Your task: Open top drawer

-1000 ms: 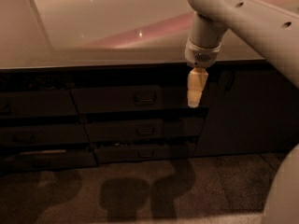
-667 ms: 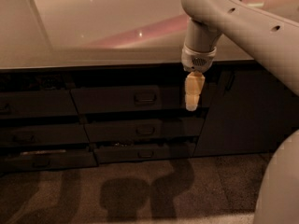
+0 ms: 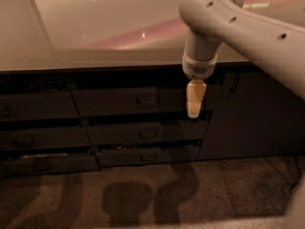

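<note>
The top drawer [image 3: 128, 101] is a wide dark grey front just under the counter edge, with a small recessed loop pull [image 3: 147, 99] at its centre. It looks closed, flush with the drawers around it. My gripper [image 3: 194, 112] hangs straight down from the pale arm, in front of the drawer's right end, to the right of the pull. It shows as one pale yellow tip seen edge-on.
A glossy pale countertop [image 3: 109, 27] runs above. Two shorter drawers [image 3: 147, 133] lie below the top one, and another drawer stack [image 3: 38, 128] stands to the left. A plain tall dark cabinet door [image 3: 252, 113] is to the right. Speckled floor [image 3: 157, 194] lies in front.
The arm and gripper have shifted slightly left and a little lower along the drawer front. The drawers have not moved.
</note>
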`<state>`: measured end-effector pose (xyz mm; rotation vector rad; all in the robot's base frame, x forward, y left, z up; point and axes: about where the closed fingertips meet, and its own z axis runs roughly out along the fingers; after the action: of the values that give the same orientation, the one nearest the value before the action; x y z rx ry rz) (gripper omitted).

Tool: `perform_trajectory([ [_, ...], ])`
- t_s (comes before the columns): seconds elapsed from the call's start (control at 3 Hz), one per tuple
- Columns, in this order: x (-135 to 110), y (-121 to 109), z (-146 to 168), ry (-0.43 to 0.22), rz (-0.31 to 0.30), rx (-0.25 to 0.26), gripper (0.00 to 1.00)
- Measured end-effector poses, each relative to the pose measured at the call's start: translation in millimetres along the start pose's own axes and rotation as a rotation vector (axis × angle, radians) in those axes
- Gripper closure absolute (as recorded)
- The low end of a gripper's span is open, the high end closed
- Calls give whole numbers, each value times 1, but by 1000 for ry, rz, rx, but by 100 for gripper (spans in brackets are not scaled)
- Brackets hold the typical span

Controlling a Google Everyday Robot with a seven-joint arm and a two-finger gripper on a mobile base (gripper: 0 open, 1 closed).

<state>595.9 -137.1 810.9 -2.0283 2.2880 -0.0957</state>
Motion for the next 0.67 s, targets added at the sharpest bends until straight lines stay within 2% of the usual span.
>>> perform_trajectory([
  [0.33, -20, 15, 10, 34, -106, 206, 0],
  [0.67, -19, 14, 7, 35, -103, 205, 0],
])
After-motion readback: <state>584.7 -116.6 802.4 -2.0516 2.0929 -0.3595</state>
